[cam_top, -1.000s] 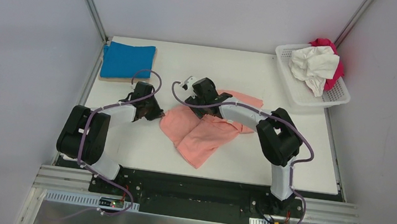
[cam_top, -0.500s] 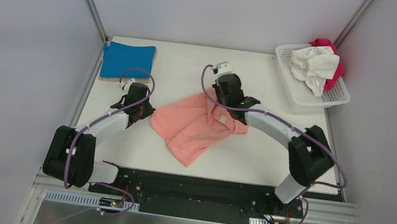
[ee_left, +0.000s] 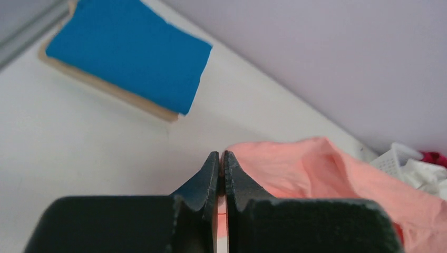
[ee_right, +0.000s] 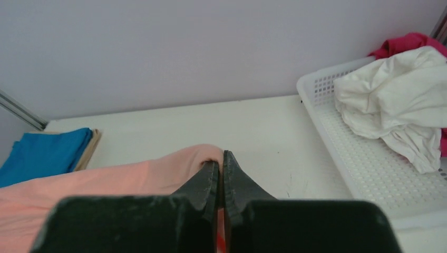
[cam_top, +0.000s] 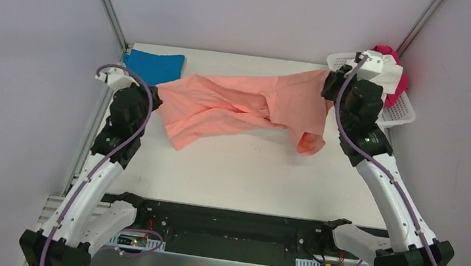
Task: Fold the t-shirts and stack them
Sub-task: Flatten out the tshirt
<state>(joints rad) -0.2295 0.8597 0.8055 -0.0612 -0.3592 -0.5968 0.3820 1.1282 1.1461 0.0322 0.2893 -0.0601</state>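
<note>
A salmon-pink t-shirt (cam_top: 243, 101) hangs stretched in the air across the back of the table, between my two arms. My left gripper (cam_top: 152, 92) is shut on its left end, with pink cloth pinched between the jaws (ee_left: 221, 158). The right gripper (cam_top: 328, 83) is shut on the shirt's right end (ee_right: 220, 158), and a loose part droops below it (cam_top: 311, 142). A folded bright blue t-shirt (cam_top: 154, 66) lies on a thin tan board (ee_left: 105, 88) at the back left corner. White (cam_top: 391, 71) and magenta (cam_top: 386, 54) t-shirts sit crumpled in the basket.
The white lattice basket (cam_top: 401, 115) stands at the back right corner, close to my right gripper. Grey walls and metal posts (cam_top: 104, 2) enclose the white table (cam_top: 248, 174).
Both arms have risen and spread apart. The pink t-shirt went from a crumpled heap at the table's middle to a stretched span in the air. The right gripper closed on it.
</note>
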